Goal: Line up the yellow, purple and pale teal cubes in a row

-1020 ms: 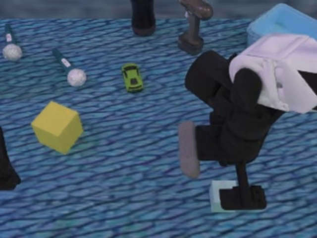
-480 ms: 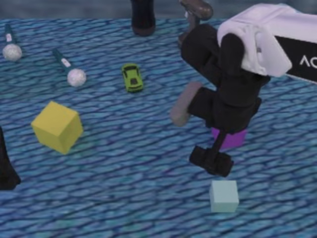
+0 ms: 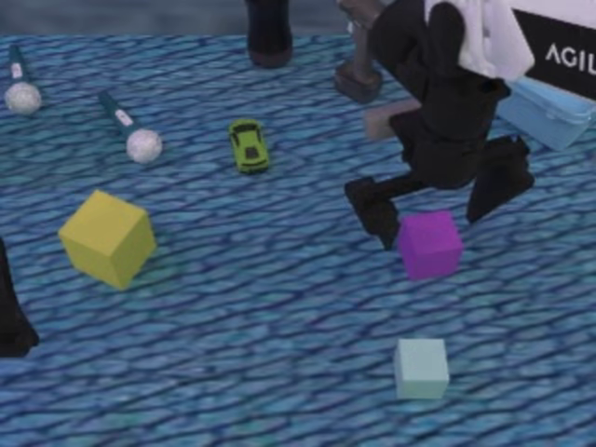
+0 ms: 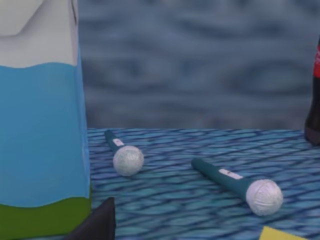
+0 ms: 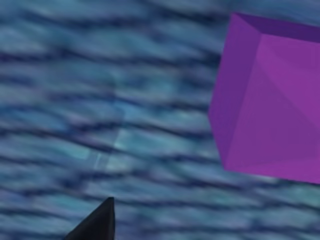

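Note:
The large yellow cube [image 3: 107, 237] sits at the table's left, tilted. The purple cube [image 3: 429, 244] lies right of centre. The small pale teal cube [image 3: 421, 368] rests in front of it near the front edge, apart from everything. My right gripper [image 3: 436, 197] hovers open just behind the purple cube, holding nothing; its fingers [image 3: 375, 209] are spread wide. In the right wrist view the purple cube [image 5: 270, 100] fills one side and one dark fingertip [image 5: 100, 222] shows. My left gripper [image 3: 11, 321] is parked at the left edge, and a yellow cube corner [image 4: 280, 234] shows in its wrist view.
Two microphones [image 3: 144, 144] [image 3: 22, 96] lie at the back left. A lime-green toy car [image 3: 249, 145], a dark bottle [image 3: 268, 33] and a brown tool [image 3: 358, 79] stand behind. A light blue box [image 3: 549, 112] is at the back right, and a blue-and-white carton [image 4: 40, 125] near the left arm.
My right gripper left the pale teal cube, rose and swung back toward the purple cube with its fingers spread wider. The teal cube stays where it was. The left arm has not moved.

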Controlling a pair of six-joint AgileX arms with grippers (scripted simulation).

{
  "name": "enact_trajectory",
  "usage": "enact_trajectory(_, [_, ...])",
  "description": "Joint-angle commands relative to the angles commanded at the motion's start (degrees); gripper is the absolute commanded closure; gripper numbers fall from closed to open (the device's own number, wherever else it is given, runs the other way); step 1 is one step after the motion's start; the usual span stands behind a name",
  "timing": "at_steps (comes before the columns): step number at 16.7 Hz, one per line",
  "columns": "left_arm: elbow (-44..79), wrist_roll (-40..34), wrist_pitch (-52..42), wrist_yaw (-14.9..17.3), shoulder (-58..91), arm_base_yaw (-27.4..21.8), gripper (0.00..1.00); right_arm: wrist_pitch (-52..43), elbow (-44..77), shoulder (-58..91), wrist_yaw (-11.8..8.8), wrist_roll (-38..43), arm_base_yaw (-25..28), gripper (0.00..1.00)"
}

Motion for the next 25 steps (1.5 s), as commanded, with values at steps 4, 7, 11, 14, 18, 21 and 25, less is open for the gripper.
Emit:
enact_trajectory(4, [0.00, 0.00, 0.00, 0.00, 0.00, 0.00, 0.00, -0.19, 3.34, 1.72, 0.23, 6.35, -2.02, 0.00])
enact_trajectory(7, [0.00, 0.00, 0.00, 0.00, 0.00, 0.00, 0.00, -0.19, 3.41, 1.74, 0.24, 6.46, -2.06, 0.00])
enact_trajectory(11, [0.00, 0.00, 0.00, 0.00, 0.00, 0.00, 0.00, 2.14, 1.37, 2.21, 0.24, 6.55, -1.97, 0.00])
enact_trajectory(14, [0.00, 0.00, 0.00, 0.00, 0.00, 0.00, 0.00, 9.09, -3.11, 4.29, 0.26, 6.57, -1.98, 0.00])
enact_trajectory(18, [0.00, 0.00, 0.00, 0.00, 0.00, 0.00, 0.00, 16.89, -8.41, 6.85, 0.29, 6.62, -1.97, 0.00])
enact_trajectory(21, [0.00, 0.00, 0.00, 0.00, 0.00, 0.00, 0.00, 17.42, -8.85, 7.10, 0.29, 6.63, -1.96, 0.00])
enact_trajectory(25, [0.00, 0.00, 0.00, 0.00, 0.00, 0.00, 0.00, 17.42, -8.85, 7.10, 0.29, 6.63, -1.96, 0.23])
